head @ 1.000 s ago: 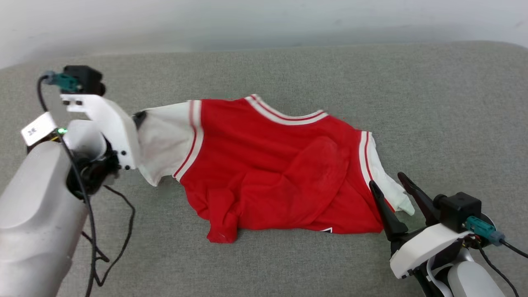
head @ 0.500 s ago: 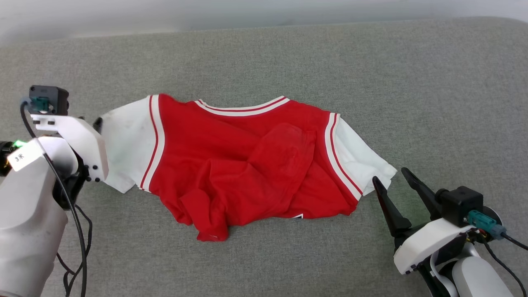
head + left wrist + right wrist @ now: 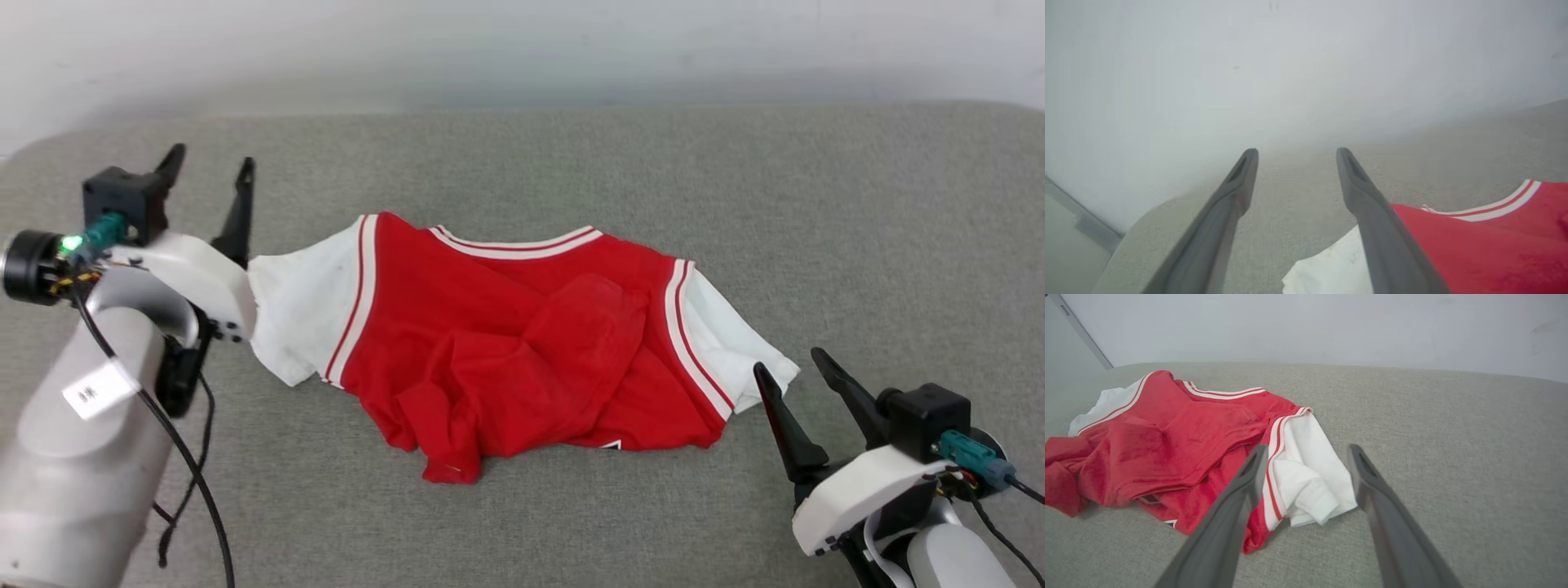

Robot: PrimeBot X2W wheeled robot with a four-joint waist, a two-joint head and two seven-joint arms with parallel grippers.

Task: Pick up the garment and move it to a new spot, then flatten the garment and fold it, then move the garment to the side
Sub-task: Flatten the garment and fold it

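The garment, a red jersey T-shirt with white sleeves and striped trim, lies crumpled on the grey cushion, its lower part bunched and folded over. My left gripper stands open just left of the white left sleeve, its fingers pointing away with nothing between them. In the left wrist view that gripper points over bare cushion, with the garment to its lower right. My right gripper is open beside the right sleeve. In the right wrist view the gripper hovers over that sleeve.
A pale wall rises behind the cushion's far edge. The cushion's left corner drops off near my left gripper. Black cables hang from the left arm. Open cushion stretches right of the garment.
My left gripper has let go of the white sleeve and opened, its fingers now raised. The garment has settled on the cushion. The head camera has shifted. The right gripper stays open.
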